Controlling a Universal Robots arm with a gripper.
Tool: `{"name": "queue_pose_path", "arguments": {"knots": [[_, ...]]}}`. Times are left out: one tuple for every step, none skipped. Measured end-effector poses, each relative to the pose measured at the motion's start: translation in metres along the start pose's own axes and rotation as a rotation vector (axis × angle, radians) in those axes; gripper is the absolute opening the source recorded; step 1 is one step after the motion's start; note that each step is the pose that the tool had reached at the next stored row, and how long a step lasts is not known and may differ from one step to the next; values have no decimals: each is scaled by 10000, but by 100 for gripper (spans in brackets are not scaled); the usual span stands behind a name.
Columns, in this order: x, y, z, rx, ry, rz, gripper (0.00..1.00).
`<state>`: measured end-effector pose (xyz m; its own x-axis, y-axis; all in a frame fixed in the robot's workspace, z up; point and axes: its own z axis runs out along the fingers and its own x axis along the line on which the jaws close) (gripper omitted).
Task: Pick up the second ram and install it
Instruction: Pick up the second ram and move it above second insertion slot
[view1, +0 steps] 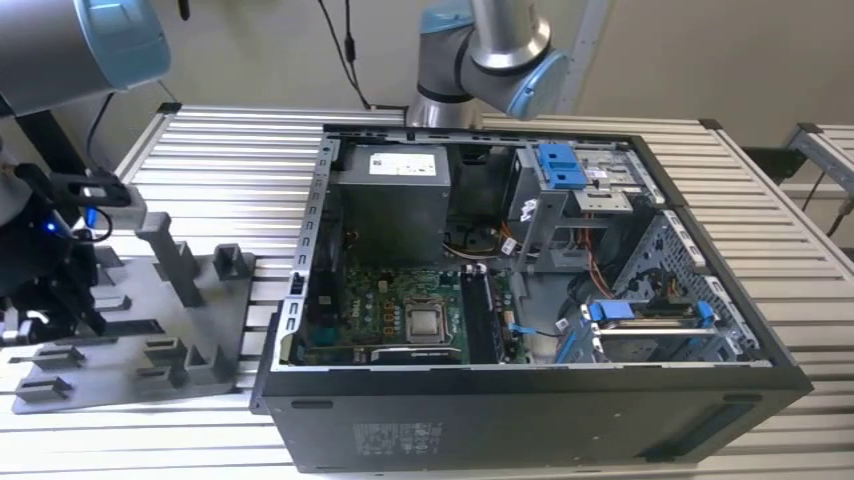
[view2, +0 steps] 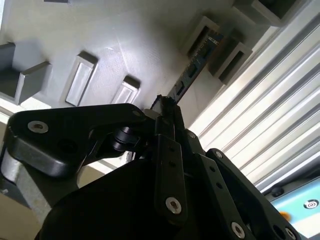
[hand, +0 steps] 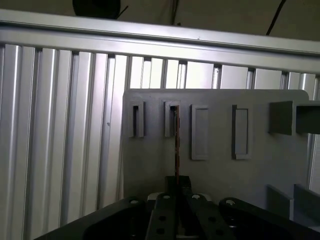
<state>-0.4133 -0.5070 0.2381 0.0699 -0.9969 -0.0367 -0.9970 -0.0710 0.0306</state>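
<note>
On the exterior view's left I'm working over the grey tray (view1: 134, 385) on the slatted table (view1: 214, 160). The second ram (hand: 176, 145) stands on edge there, its far end between two upright blocks of the tray. The claw (hand: 176, 182) has its fingers drawn together on the stick's near end; I judge it clamped, though I can't tell whether the stick has left its holder. Further right, the open computer case (view1: 534, 420) shows the motherboard (view1: 387, 300) with its memory slots (view1: 478, 315). I'd say the pick-up is under way; the carry and install are not yet done.
</note>
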Motion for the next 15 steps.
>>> {"name": "queue_pose_path", "arguments": {"knots": [[0, 0, -6, -1, 1, 0, 14], [0, 0, -7, 2, -1, 0, 14], [0, 0, -9, 3, -2, 0, 14], [0, 1, -14, 0, 0, 0, 14], [-1, 1, -19, -2, 1, 0, 14], [-1, 1, -25, -3, 2, 0, 14], [-1, 1, -31, -3, 2, 0, 14], [-1, 1, -39, -1, 1, 0, 14], [-2, 2, -48, -1, 1, 0, 14], [-2, 2, -57, -1, 1, 0, 14], [-2, 2, -66, -2, 1, 0, 14], [-3, 2, -74, -1, 1, 0, 14], [-3, 3, -82, 0, 0, 0, 14], [-3, 3, -92, -1, 1, 0, 14], [-4, 3, -103, 0, 0, 0, 14]]}}
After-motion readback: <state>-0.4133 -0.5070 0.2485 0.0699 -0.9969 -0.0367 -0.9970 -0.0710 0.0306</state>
